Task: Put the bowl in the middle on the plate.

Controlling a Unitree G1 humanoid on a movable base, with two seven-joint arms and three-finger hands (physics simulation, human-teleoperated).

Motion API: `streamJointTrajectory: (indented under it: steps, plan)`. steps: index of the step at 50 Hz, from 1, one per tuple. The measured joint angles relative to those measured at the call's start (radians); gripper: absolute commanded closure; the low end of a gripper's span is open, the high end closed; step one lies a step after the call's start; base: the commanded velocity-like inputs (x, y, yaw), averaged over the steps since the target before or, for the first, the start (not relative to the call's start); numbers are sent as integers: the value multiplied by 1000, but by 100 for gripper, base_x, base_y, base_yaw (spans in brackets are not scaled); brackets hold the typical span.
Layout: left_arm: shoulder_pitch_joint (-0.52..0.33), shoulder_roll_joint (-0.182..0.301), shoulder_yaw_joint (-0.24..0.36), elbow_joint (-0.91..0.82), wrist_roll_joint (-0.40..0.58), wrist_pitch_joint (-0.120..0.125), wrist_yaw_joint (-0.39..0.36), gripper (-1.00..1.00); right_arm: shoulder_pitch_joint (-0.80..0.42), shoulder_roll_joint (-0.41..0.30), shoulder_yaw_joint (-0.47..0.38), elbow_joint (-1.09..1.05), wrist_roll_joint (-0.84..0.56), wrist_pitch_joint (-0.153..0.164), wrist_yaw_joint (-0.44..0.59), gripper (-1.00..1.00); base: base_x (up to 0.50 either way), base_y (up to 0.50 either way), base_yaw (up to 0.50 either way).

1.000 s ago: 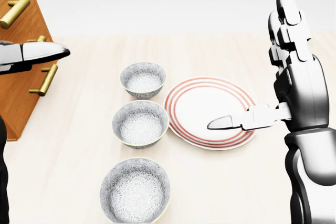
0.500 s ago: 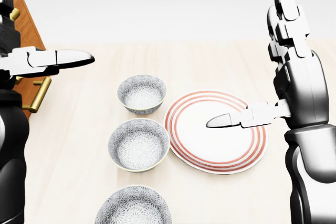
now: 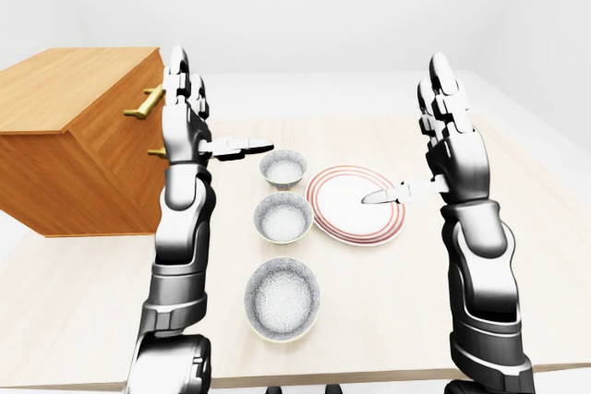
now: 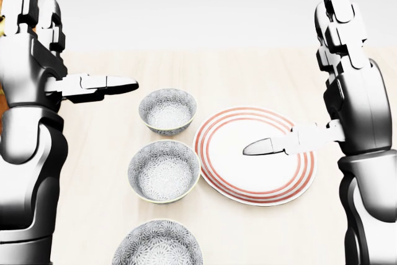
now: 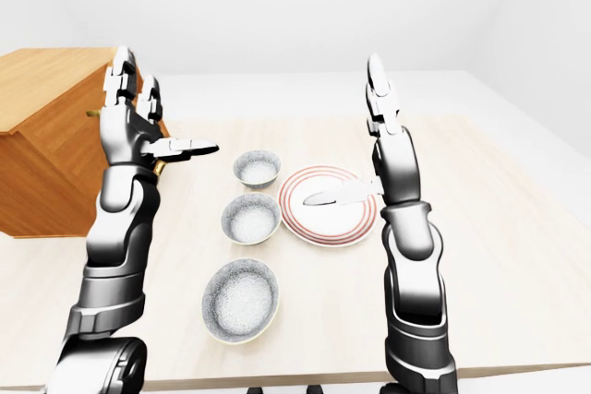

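Observation:
Three grey patterned bowls stand in a column on the table. The middle bowl (image 4: 164, 170) sits just left of the red-ringed white plate (image 4: 236, 169), nearly touching its rim, between the upper bowl (image 4: 167, 110) and the lower bowl (image 4: 158, 246). My left hand (image 4: 71, 41) is raised at the left of the head view, open, its thumb pointing right above and left of the upper bowl. My right hand (image 4: 291, 66) is raised at the right, open, fingers upright and thumb stretched over the plate. Neither hand holds anything.
A wooden cabinet (image 3: 74, 136) with brass handles stands on the table's left part, behind my left arm. The light wooden table (image 3: 92, 302) stretches wide on both sides of the dishes, its near edge at the bottom of the eye views.
My left arm has swung in from the left and come down in the picture, thumb now close to the upper bowl. Early on, the camera moved and the dishes slid down the picture. The right hand barely moved.

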Motion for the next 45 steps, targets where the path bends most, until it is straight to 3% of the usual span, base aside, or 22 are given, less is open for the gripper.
streamJointTrajectory:
  steps: [8, 28, 45]
  plan:
    - [3, -15, -21, 100, 32, 0, -7, -100, 11, 2, -2, -14, -3, 0, 6, -100, 0, 0, 0]
    - [104, -93, -84, 136, 149, 0, -38, -100, 18, -4, -14, -62, -6, 0, 15, -100, 0, 0, 0]
    - [3, -84, -61, 500, 136, 0, -21, -100, 22, -5, -17, -77, -9, 0, 20, -100, 0, 0, 0]
